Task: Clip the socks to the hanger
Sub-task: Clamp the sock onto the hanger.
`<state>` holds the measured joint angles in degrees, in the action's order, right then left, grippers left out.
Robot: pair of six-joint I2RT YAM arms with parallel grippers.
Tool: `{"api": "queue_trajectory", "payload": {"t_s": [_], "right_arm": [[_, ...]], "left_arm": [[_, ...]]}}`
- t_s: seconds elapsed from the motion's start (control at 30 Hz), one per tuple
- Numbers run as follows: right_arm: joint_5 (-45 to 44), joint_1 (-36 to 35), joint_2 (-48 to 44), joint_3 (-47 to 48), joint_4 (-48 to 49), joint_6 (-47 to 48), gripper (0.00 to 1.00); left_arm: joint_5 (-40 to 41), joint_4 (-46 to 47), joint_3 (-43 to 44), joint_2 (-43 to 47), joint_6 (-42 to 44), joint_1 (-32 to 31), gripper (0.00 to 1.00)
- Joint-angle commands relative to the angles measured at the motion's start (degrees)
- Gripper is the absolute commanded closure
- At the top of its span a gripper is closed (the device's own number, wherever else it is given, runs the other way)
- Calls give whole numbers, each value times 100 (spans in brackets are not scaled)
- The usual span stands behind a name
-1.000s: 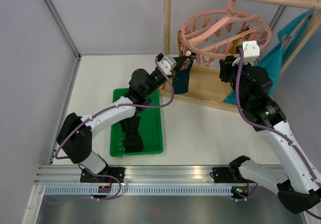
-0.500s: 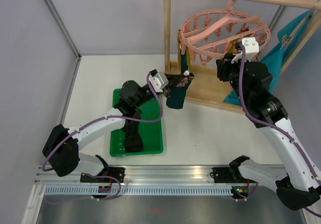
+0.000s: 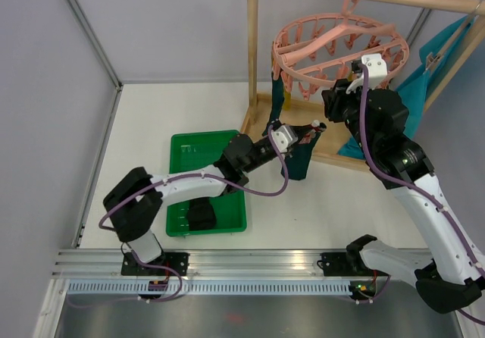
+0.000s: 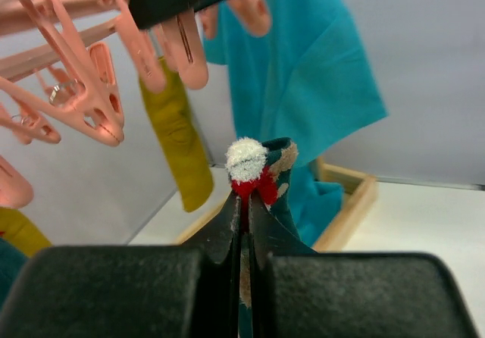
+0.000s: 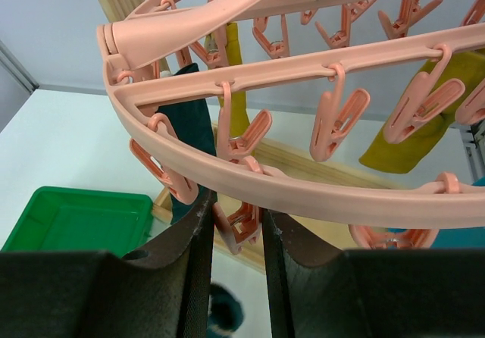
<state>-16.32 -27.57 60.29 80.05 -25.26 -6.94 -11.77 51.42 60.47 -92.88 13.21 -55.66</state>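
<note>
Desk (image 3: 151, 126): a white surface. It carries a wooden frame rack (image 3: 252, 57) along its far side and a green tray (image 3: 227, 201) left of centre.

Large teal cloth (image 3: 428, 73): it hangs from the right end of the rack.

Hanger (image 5: 318, 194): a pink ring hooked over the top bar of the rack. Rows of pegs (image 5: 333, 122) dangle from its rim and spokes.

Socks on the hanger: one dark teal sock (image 3: 278, 103) is pegged at the left side of the ring and hangs straight down. At least one mustard sock (image 5: 402, 145) hangs from pegs further round.

Socks off the hanger: a black sock (image 3: 201, 215) lies in the tray, partly under the left arm. The held sock (image 3: 298, 160) is dark teal with a red trim and a white pompom (image 4: 246, 158). It droops from the left gripper (image 4: 244, 215) in front of the rack's base. It is below the ring and touches no peg.

Left gripper: the arm reaches across the tray towards the rack. The fingers (image 4: 227, 228) are pressed together on the cuff of the held sock, and the pompom stands just above their tips. In the left wrist view the pegs are overhead.

Right gripper (image 5: 236, 205): it is raised to the near rim of the ring, with its fingers (image 5: 198, 239) roughly level. The fingers stand a narrow gap apart and one peg sits in that gap. Whether the fingers press on that peg cannot be told.
</note>
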Motion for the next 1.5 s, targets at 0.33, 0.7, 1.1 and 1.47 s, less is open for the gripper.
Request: {"api": "queue_trajectory", "payload": {"t_s": [0.33, 0.7, 1.1, 1.47], "right_arm": [[93, 15, 176, 441, -6, 43, 99], [-3, 15, 150, 476, 3, 105, 100], [-117, 24, 193, 450, 12, 149, 100], [-144, 15, 193, 468, 29, 140, 100]], "left_arm": [[1942, 2478, 896, -1426, 1025, -200, 98], [1485, 2382, 721, -1118, 700, -200, 98], [1256, 2399, 572, -951, 498, -200, 98], [1203, 2364, 404, -846, 366, -200, 98]]}}
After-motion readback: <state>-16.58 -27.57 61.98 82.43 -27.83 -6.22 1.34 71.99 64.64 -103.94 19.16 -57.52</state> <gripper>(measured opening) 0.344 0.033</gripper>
